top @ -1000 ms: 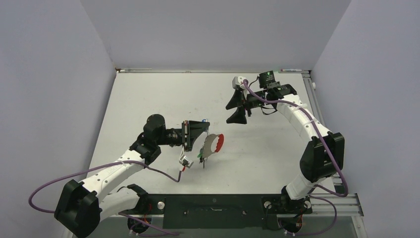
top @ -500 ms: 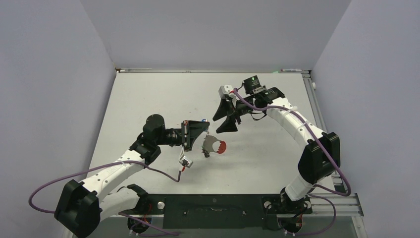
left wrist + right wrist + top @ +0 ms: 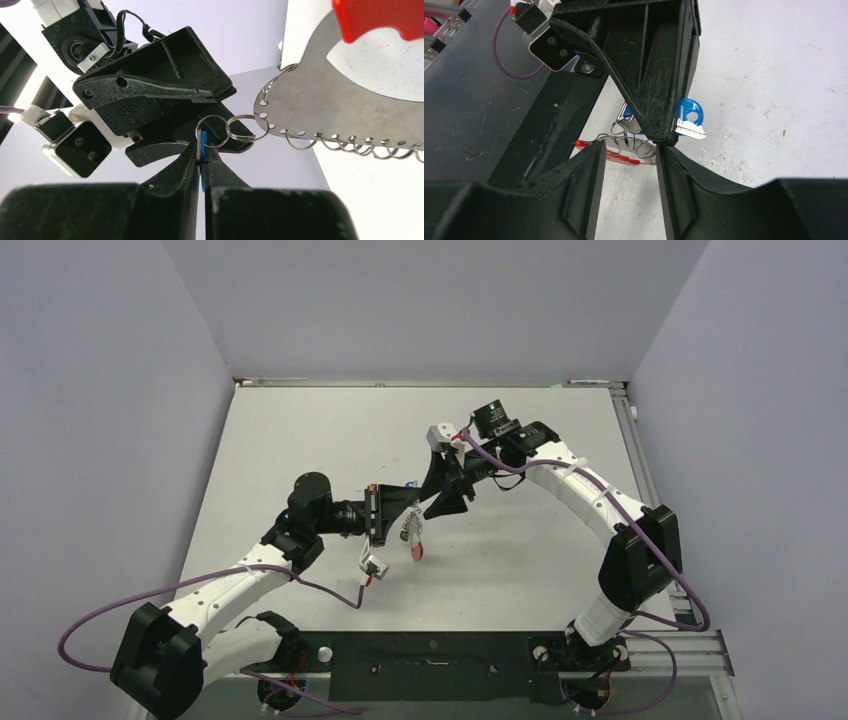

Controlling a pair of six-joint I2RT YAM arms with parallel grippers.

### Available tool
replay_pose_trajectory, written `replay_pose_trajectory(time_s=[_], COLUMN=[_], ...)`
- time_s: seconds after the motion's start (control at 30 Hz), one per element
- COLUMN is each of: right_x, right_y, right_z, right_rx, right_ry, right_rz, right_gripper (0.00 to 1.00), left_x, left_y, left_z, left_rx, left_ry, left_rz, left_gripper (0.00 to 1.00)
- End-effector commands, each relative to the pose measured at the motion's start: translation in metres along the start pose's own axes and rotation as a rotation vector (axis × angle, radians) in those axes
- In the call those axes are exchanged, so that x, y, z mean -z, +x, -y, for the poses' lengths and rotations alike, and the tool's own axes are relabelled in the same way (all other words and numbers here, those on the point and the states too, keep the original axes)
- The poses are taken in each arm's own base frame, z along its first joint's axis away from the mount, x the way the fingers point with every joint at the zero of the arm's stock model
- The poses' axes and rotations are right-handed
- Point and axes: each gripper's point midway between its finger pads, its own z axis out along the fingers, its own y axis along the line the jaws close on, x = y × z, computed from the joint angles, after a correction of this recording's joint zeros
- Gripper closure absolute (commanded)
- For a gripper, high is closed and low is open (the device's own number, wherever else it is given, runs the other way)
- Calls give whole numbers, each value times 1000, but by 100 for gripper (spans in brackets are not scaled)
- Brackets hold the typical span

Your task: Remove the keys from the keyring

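Note:
My left gripper [image 3: 408,512] is shut on a blue-tagged key [image 3: 202,142], which shows edge-on between its fingertips [image 3: 192,155]. A small split ring [image 3: 212,131] links that key to the keyring [image 3: 340,105], a silvery plate with a red part [image 3: 380,17] and several wire loops along its edge. The keyring hangs just below the left gripper in the top view [image 3: 414,545]. My right gripper [image 3: 440,496] is open and empty, with its fingers [image 3: 160,75] right against the left fingertips. In the right wrist view the blue key [image 3: 687,114] sticks out beside the left finger [image 3: 659,75], and the keyring [image 3: 614,154] lies just beyond my open right gripper [image 3: 626,150].
The white table [image 3: 300,440] lies under both arms, with walls on the left, back and right. A purple cable [image 3: 330,588] loops under the left wrist. A metal rail [image 3: 630,420] runs along the table's right edge.
My right gripper has moved left and nearer, up to the left gripper's tips. The keyring has turned from face-on to edge-on and hangs lower under the left gripper.

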Motion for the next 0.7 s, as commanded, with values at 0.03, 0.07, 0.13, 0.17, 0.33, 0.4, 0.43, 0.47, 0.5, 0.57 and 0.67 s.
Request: replay_pose_trajectory(time_s=[0.03, 0.07, 0.13, 0.17, 0.33, 0.4, 0.43, 0.47, 0.5, 0.57, 0.67], right_x=[-11, -11, -12, -13, -15, -15, -15, -15, -15, -15, -15], right_y=[-5, -3, -2, -2, 3, 3, 2, 1, 0, -3, -4], right_z=[-2, -2, -3, -4, -3, -2, -2, -3, -3, -5, -7], right_rx=[52, 47, 38, 37, 12, 10, 11, 12, 11, 20, 24], right_ry=[-69, -71, -79, -83, -91, -91, -92, -94, -96, -101, -108], right_rz=[56, 57, 62, 64, 61, 61, 62, 64, 66, 69, 70], right_gripper=[61, 62, 63, 64, 73, 78, 81, 84, 86, 88, 90], left_x=[5, 5, 5, 6, 6, 7, 7, 7, 7, 7, 8], left_y=[-2, -2, -1, -1, 1, 1, 0, 0, 1, 2, 4], left_z=[-28, -28, -28, -28, -28, -27, -27, -26, -26, -24, -23], left_rx=[-66, -65, -63, -62, -51, -46, -45, -42, -41, -34, -28], left_ry=[-68, -68, -68, -68, -67, -67, -66, -64, -61, -53, -45], left_rz=[8, 8, 6, 6, 1, 0, 0, -1, -3, -6, -14], left_gripper=[100, 100, 100, 100, 100, 100, 100, 100, 100, 100, 100])
